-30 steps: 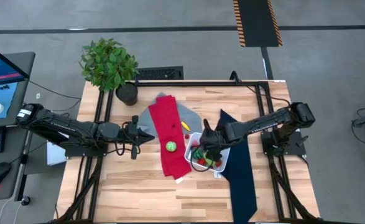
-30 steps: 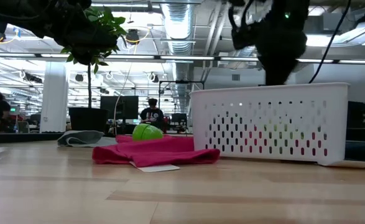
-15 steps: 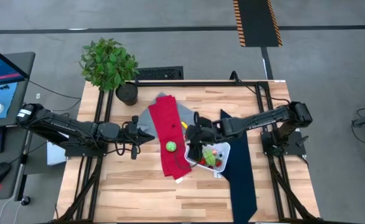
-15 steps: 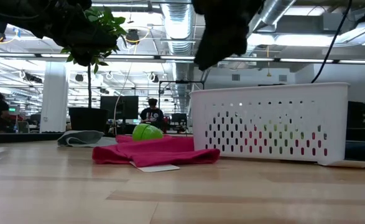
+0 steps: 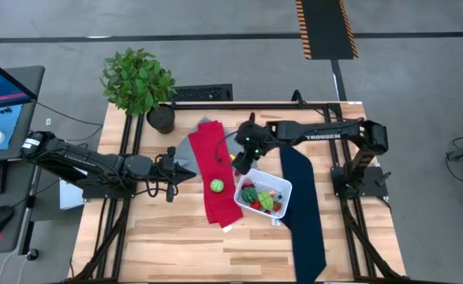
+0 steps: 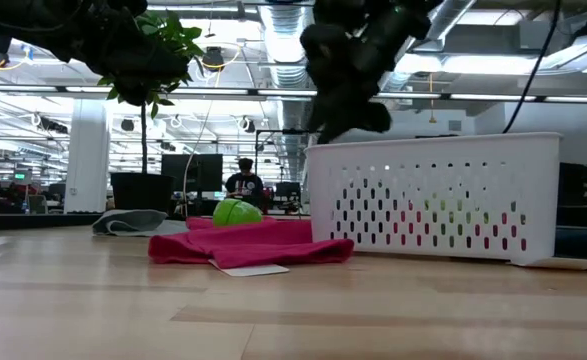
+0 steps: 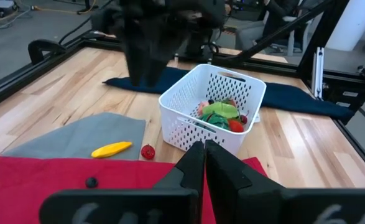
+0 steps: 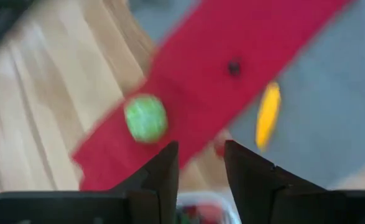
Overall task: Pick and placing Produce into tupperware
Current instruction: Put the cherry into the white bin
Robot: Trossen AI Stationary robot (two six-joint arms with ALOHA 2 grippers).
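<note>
The white tupperware (image 5: 288, 189) stands right of centre between the red cloth (image 5: 214, 154) and the navy cloth, with red and green produce (image 5: 259, 197) lying in it. A green ball (image 5: 217, 186) rests on the red cloth. On the grey cloth beside it lies a yellow piece (image 8: 268, 115), and on the bare wood just off its edge a small red piece (image 7: 147, 152). My right gripper (image 5: 243, 158) hangs open above the strip between the red cloth and the tupperware, pointing steeply down, nothing between its fingers (image 8: 170, 168). My left gripper (image 5: 185, 173) waits shut at the red cloth's left edge.
A potted plant (image 5: 140, 83) stands at the far left corner. The navy cloth (image 5: 304, 213) runs along the tupperware's right side to the near edge. A tiny black piece (image 8: 234, 66) lies on the red cloth. Bare wood shows toward the near edge.
My right gripper has swung from above the tupperware toward the table's left and far edges, rising a little and tipping away from straight down, and now hangs over the grey cloth beside the red one. The tupperware and its produce now show uncovered.
</note>
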